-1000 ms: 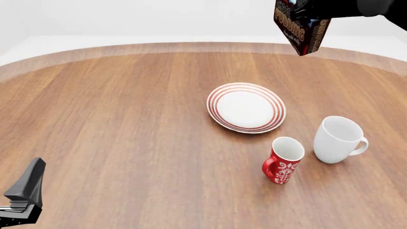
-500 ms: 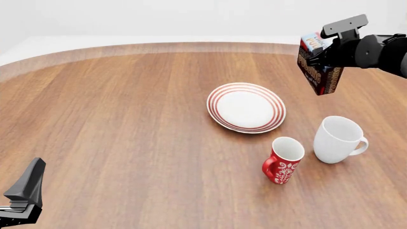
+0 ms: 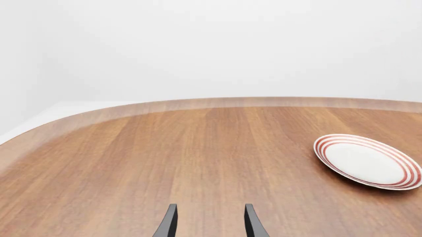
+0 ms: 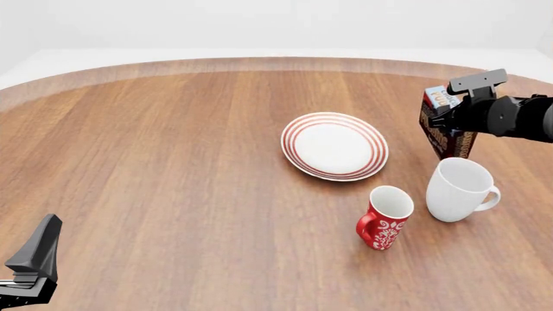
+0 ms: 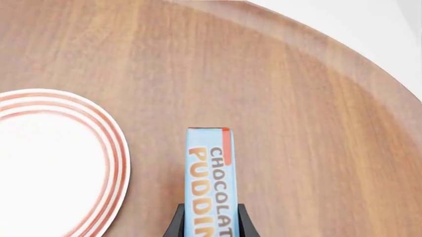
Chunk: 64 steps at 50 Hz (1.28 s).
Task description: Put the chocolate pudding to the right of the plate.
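The chocolate pudding box [image 4: 442,133] stands on edge low over the table, right of the plate [image 4: 335,145] and just behind the white mug. My right gripper [image 4: 449,113] is shut on it from above. In the right wrist view the box's light-blue face with orange lettering [image 5: 209,182] sits between my fingers [image 5: 175,224], with the red-ringed plate [image 5: 53,158] beside it. My left gripper [image 3: 208,224] is open and empty over bare wood; the plate [image 3: 366,160] shows ahead of it. In the front view the left gripper [image 4: 30,265] is at the near left corner.
A white mug [image 4: 460,189] stands close in front of the box. A red patterned mug [image 4: 385,217] stands in front of the plate. The table's curved far edge [image 4: 259,63] runs behind them.
My right gripper has come down and a little to the right with the pudding box, from high above the table to just over it beside the plate. The left arm has not moved.
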Available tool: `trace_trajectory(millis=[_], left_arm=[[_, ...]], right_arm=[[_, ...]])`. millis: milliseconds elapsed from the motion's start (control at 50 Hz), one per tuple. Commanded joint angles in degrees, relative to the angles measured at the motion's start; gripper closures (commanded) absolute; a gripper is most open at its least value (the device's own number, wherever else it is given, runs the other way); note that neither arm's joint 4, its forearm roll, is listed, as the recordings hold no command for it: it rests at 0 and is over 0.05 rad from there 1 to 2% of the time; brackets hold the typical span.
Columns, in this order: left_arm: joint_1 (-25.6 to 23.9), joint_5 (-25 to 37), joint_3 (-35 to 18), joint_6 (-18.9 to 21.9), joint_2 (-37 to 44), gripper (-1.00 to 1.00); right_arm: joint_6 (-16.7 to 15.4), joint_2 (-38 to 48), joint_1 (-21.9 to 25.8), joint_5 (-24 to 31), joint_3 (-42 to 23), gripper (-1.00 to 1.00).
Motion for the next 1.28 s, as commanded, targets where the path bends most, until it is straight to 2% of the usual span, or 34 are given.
trace_trajectory(millis=[20,100,140,160,180,300,340,400,440,520,560,600,640,740,800,820,840,860,900,940,1060,1120,1200,1280], left_arm=[[0.0,0.0,0.0,0.0,0.0,-1.0],[0.0,0.0,0.0,0.0,0.0,-1.0],[0.0,0.0,0.0,0.0,0.0,-1.0],[0.0,0.0,0.0,0.0,0.0,-1.0],[0.0,0.0,0.0,0.0,0.0,-1.0],[0.0,0.0,0.0,0.0,0.0,-1.0],[0.0,0.0,0.0,0.0,0.0,-1.0],[0.0,0.0,0.0,0.0,0.0,-1.0],[0.0,0.0,0.0,0.0,0.0,-1.0],[0.0,0.0,0.0,0.0,0.0,-1.0],[0.0,0.0,0.0,0.0,0.0,-1.0],[0.0,0.0,0.0,0.0,0.0,-1.0],[0.0,0.0,0.0,0.0,0.0,-1.0],[0.0,0.0,0.0,0.0,0.0,-1.0],[0.0,0.0,0.0,0.0,0.0,-1.0],[0.0,0.0,0.0,0.0,0.0,-1.0],[0.0,0.0,0.0,0.0,0.0,-1.0],[0.0,0.0,0.0,0.0,0.0,-1.0],[0.0,0.0,0.0,0.0,0.0,-1.0],[0.0,0.0,0.0,0.0,0.0,-1.0],[0.0,0.0,0.0,0.0,0.0,-1.0],[0.0,0.0,0.0,0.0,0.0,-1.0],[0.0,0.0,0.0,0.0,0.0,-1.0],[0.0,0.0,0.0,0.0,0.0,-1.0]], right_arm=[[1.6,0.1,-1.38,-2.88,2.88,1.0],[2.33,-0.03,-1.43,-3.0,2.77,1.0],[1.07,0.26,-1.55,-3.18,2.77,1.0],[1.57,0.33,-1.48,-2.87,2.43,1.0],[1.82,0.04,-1.42,-2.66,2.2,-1.0],[2.77,-2.31,-0.64,-0.3,0.45,-1.0],[5.37,-3.96,0.15,1.94,-1.29,-1.0],[5.4,-5.94,-0.39,2.82,-2.14,-1.0],[6.74,-7.49,0.79,4.88,-3.74,-1.0],[6.8,-10.72,0.88,8.89,-7.18,-1.0],[5.33,-13.96,1.38,10.3,-8.51,-1.0],[5.81,-17.05,2.56,12.21,-10.52,-1.0],[8.1,-21.06,3.51,15.54,-14.49,-1.0],[8.77,-29.82,7.04,21.19,-21.19,-1.0],[8.89,-36.36,8.4,20.53,-19.69,-1.0],[7.98,-42.44,8.78,18.36,-16.18,-1.0],[7.98,-42.51,8.78,18.29,-16.05,-1.0],[8.95,-49.06,8.62,15.59,-12.47,-1.0],[7.42,-53.48,7.95,12.8,-9.61,-1.0],[6.15,-53.6,7.94,13.43,-9.59,-1.0],[6.93,-52.84,7.77,15.19,-12.96,-1.0],[8.82,-53.83,8.26,14.46,-12.86,-1.0],[8.89,-56.12,9.44,12.0,-10.41,-1.0],[10.9,-57.62,8.34,9.99,-8.4,-1.0]])
